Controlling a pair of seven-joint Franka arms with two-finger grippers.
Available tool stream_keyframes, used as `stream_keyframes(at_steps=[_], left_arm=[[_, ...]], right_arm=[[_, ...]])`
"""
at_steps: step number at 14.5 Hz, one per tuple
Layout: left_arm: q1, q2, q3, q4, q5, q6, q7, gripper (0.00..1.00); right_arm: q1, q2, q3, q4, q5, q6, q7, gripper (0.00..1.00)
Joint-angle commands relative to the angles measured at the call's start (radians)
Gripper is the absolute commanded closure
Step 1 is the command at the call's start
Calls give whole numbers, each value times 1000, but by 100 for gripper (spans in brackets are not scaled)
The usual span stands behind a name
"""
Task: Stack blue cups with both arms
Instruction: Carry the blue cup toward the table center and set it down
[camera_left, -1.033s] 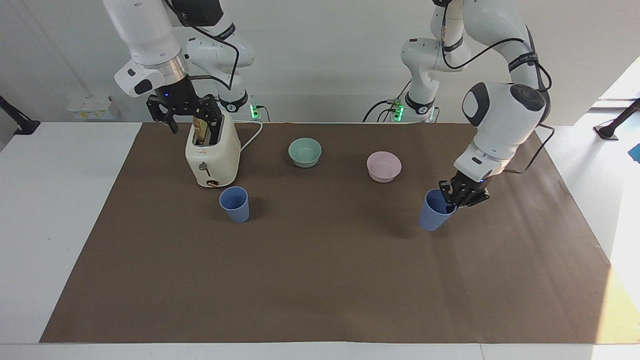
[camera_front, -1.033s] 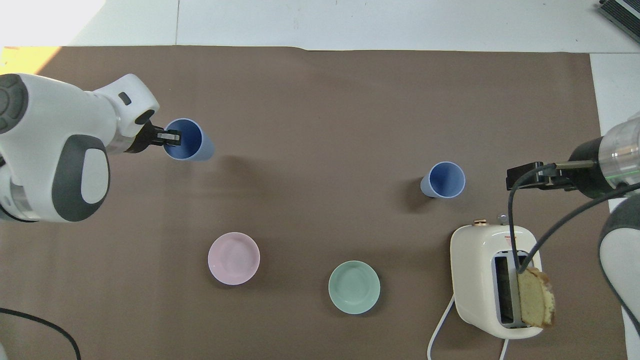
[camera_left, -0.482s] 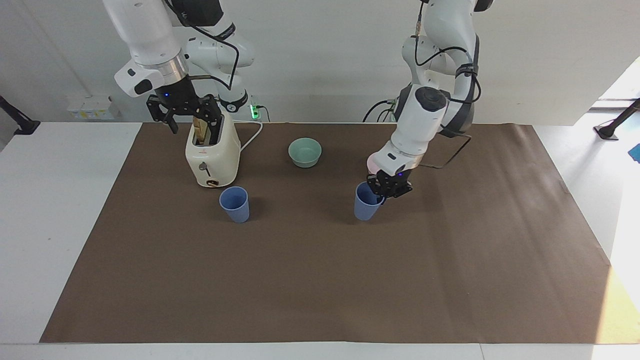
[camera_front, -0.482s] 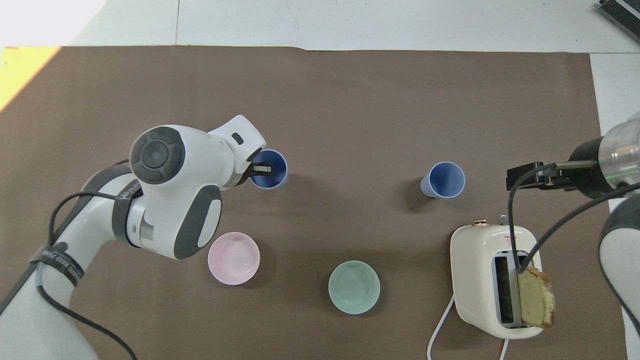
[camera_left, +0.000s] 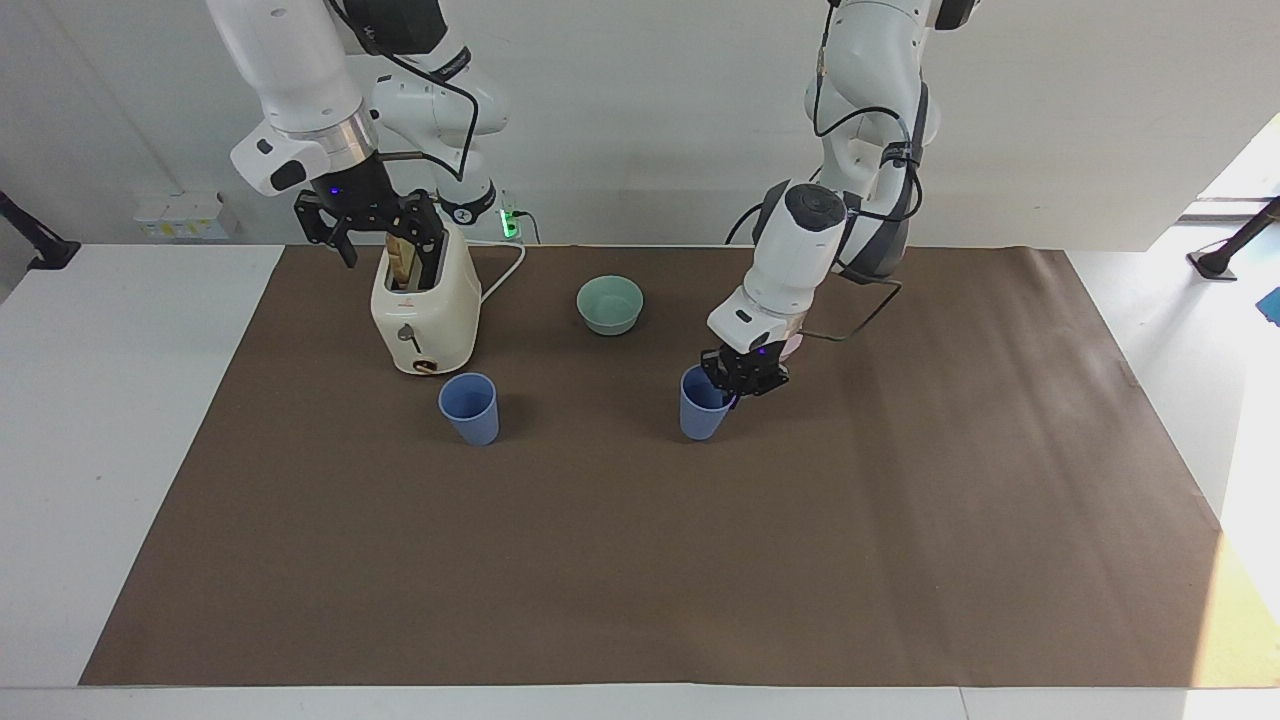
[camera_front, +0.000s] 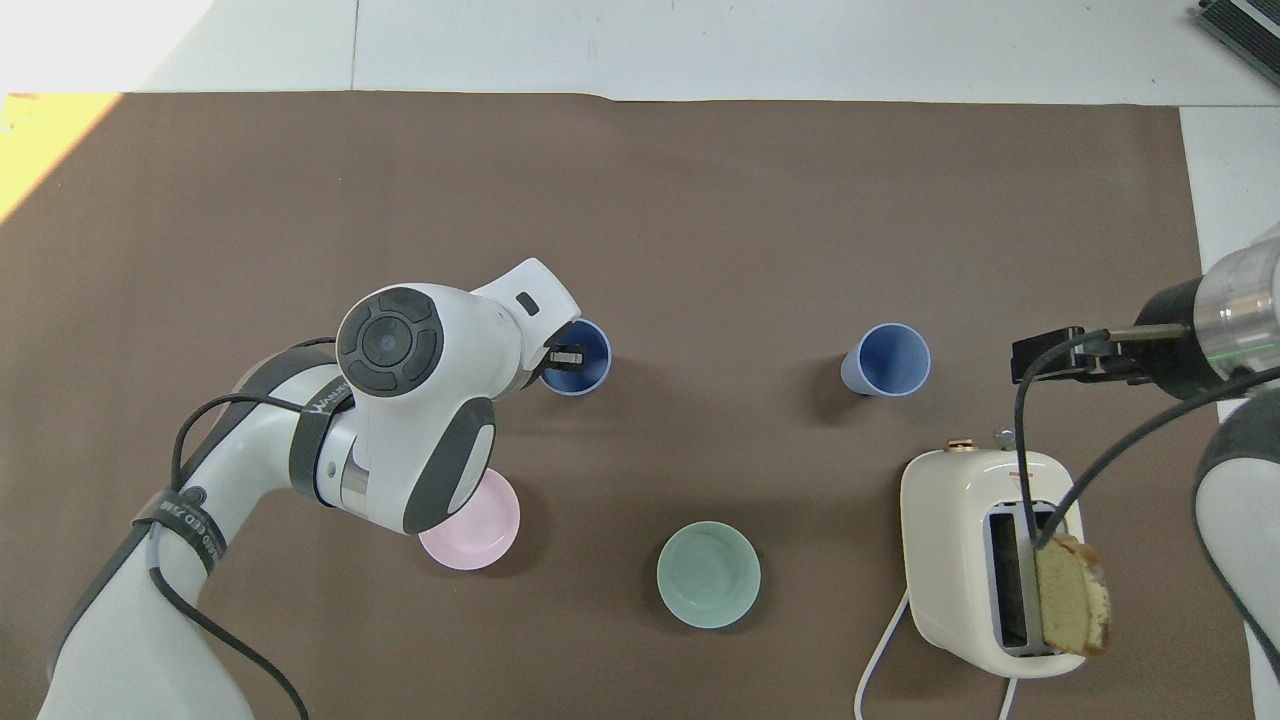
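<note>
While gripped, matte tapered blue cup (camera_left: 703, 403).

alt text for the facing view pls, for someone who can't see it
The left gripper is shut on the rim of a blue cup, holding it over the brown mat beside a second blue cup, which stands in front of a cream toaster. The right gripper waits open over the toaster, which holds a bread slice; a mint-green bowl sits nearer the robots.
</note>
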Motion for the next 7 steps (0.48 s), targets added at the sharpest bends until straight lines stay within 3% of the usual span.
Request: stream_keyframes(at_steps=[1,2,3,5,6,7], left_arm=[[-34,19,17,-2,-1,21,-7,100],[-31,21,17,3,-7,16,-7,98],[-28,21,17,9,-10,8,-7,82],[-30,21,17,14,-12,-7,-9,61],[-27,21,17,26,-12,-12,-9,40],[-25,19,18,31,-12,-18,-9,7]], right_arm=[[-17,-31,7,-37,2,24,-25,0],[-17,-31,7,-37,2,24,-25,0],[-14,-33,7,-37,2,24,-20,0],[-12,-34,7,-40,9,24,-20,0],[-12,-34,7,-38,14,25,-17,0],[-12,-34,7,-38,17,30,-14,0]])
